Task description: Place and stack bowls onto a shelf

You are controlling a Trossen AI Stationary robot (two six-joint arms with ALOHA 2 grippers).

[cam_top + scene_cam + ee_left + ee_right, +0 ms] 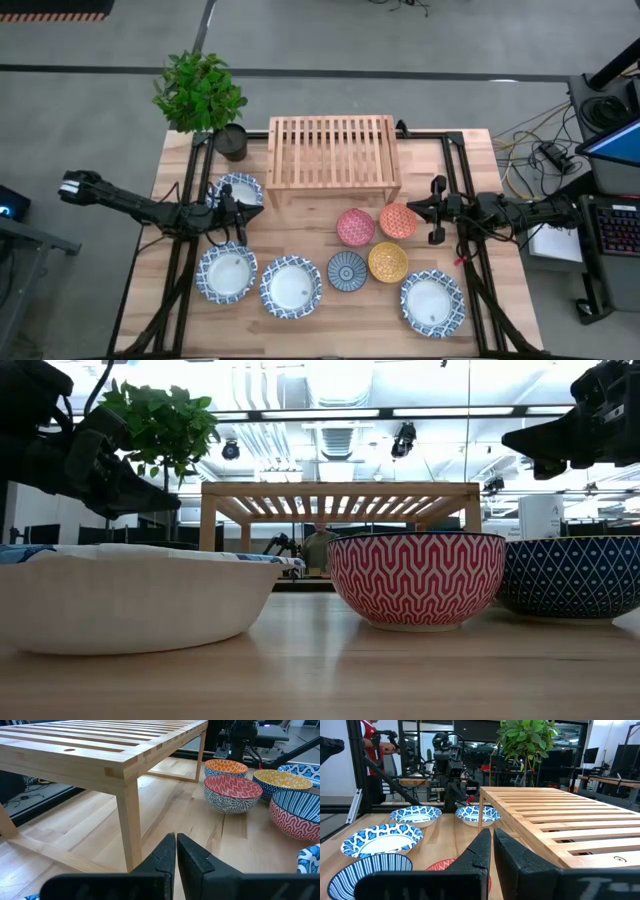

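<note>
Bowls [347, 271] are all being left on the counter [320, 325]; nothing is being carried by the shelf [333, 150] yet.
Eight are lying near of it. Left gripper [238, 212] and right gripper [436, 207] are being held clenched, empty, at either side.

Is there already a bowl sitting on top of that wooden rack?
No. In the overhead view the shelf shows only bare slats, and all eight bowls sit on the table in front of it or beside it.
</note>
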